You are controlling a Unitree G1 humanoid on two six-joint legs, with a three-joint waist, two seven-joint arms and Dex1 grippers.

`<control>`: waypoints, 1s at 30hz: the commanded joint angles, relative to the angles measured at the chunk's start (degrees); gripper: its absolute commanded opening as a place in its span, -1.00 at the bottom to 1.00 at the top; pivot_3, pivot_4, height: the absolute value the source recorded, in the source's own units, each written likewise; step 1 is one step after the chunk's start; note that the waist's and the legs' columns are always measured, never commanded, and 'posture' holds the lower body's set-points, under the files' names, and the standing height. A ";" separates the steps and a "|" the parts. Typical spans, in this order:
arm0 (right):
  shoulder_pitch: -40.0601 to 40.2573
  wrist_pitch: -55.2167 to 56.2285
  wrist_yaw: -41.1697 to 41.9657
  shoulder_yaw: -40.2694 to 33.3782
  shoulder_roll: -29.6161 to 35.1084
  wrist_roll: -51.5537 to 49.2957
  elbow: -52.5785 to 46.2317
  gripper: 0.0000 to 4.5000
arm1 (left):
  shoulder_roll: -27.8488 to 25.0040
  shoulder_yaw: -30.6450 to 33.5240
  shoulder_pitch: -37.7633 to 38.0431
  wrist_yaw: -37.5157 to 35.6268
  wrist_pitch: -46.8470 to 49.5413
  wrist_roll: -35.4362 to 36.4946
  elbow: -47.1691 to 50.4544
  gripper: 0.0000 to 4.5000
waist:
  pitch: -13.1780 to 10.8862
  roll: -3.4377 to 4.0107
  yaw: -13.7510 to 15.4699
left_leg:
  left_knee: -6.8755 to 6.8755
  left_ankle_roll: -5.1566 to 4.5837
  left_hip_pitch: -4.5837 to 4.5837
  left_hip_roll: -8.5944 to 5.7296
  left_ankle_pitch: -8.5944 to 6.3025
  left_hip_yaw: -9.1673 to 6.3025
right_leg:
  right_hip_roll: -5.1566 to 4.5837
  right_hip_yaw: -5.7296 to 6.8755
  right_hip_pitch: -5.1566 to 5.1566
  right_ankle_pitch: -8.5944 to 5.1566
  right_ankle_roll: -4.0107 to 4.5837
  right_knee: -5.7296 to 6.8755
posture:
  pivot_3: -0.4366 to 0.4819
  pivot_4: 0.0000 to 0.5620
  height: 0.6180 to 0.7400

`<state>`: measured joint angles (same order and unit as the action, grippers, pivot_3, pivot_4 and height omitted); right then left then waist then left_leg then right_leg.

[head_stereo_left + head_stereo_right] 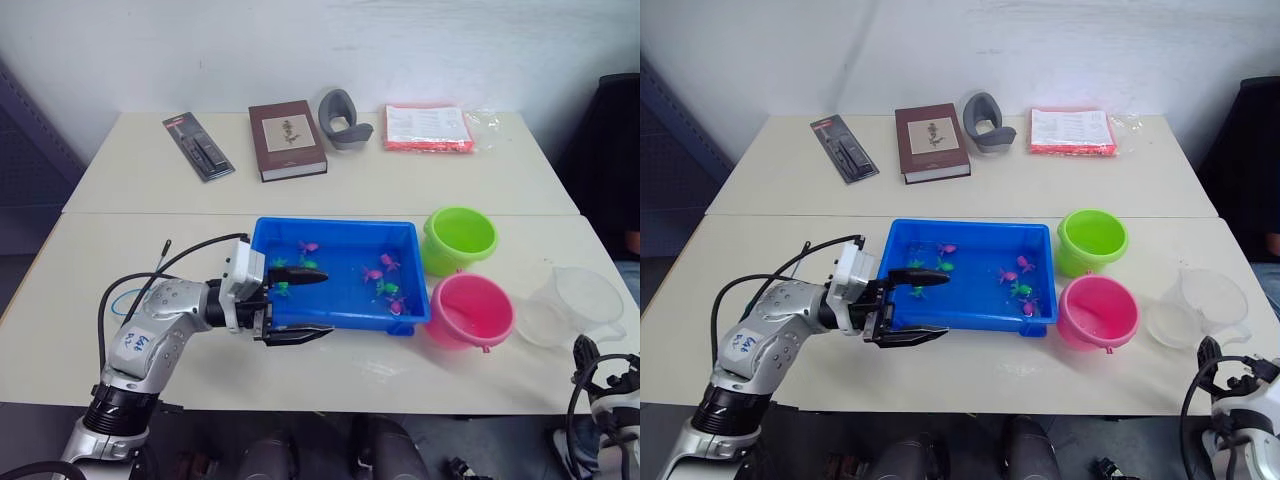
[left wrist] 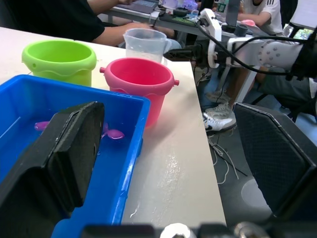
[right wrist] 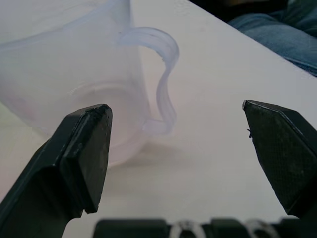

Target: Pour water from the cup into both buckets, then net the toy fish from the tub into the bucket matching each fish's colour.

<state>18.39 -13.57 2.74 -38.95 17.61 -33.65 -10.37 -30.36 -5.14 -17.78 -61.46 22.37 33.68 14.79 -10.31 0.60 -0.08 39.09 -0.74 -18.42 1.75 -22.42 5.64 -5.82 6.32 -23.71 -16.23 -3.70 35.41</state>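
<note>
The tub (image 1: pixel 340 268), a shallow rectangular blue plastic tray w/ a rim, is being seen w/ its long axis running left-right across the pale counter (image 1: pixel 150 180). Tiny pink and green toy fish (image 1: pixel 385 280) are lying in it, scattered from the left part to the right part. The left claw (image 1: pixel 298 305) is being held spread wide at the tub's front-left corner: one black finger is reaching over the rim above the water, the other is outside, along the front wall, both well above the rim. Just right of the tub, the round lime green bucket (image 1: pixel 460 238) is standing behind the pink bucket (image 1: pixel 471 310), both upright. The cup (image 1: pixel 575 305), clear plastic, is standing upright right of the pink one, near the counter's right edge. In the right wrist view, the right claw (image 3: pixel 178 163) is being held spread, and the cup's curved handle is pointing toward the gap between the fingers, apart from both.
</note>
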 commanded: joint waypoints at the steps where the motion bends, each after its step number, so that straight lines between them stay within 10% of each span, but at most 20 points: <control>1: -0.55 0.65 -1.63 -2.36 0.87 1.68 0.94 1.00 | -0.06 0.40 -0.67 -0.11 -1.13 -0.50 0.85 0.98 | 0.00 0.00 -0.01 | 0.00 0.02 0.00 0.02 0.01 0.00 | 0.02 0.00 0.00 0.00 0.00 0.00 | -0.05 -0.47 1.00; 19: -8.28 3.69 4.16 -3.55 4.70 1.88 12.37 1.00 | 0.11 0.16 -1.34 -0.84 -3.03 -2.31 -0.84 0.98 | 0.00 0.00 -0.03 | 0.00 0.02 0.01 0.03 0.05 0.03 | 0.04 -0.04 0.00 0.00 0.00 0.02 | -0.05 -0.47 1.00; 23: -9.53 4.19 5.95 -4.01 4.64 0.49 13.56 0.51 | 0.08 0.08 -1.16 -1.09 -3.57 -2.70 -1.01 1.00 | 0.00 0.00 -0.06 | 0.00 0.02 0.01 0.04 0.05 0.04 | 0.04 -0.04 -0.01 0.00 0.00 0.01 | -0.05 -0.47 1.00; 30: -10.28 4.09 8.55 -5.14 4.09 -2.12 11.44 -0.96 | 0.30 -0.13 -1.28 -1.54 -4.36 -3.04 -1.73 1.00 | 0.00 0.00 0.02 | 0.00 0.00 0.00 0.03 0.06 0.03 | 0.03 -0.03 0.00 0.00 -0.01 0.00 | -0.05 -0.47 1.00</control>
<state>7.63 -11.00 10.64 -41.05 20.93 -34.06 3.99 -30.18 -5.47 -18.75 -62.46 19.09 30.79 12.59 -10.31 0.60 -0.06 39.09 -0.74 -18.42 1.78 -22.36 5.67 -5.79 6.29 -23.71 -16.22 -3.70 35.42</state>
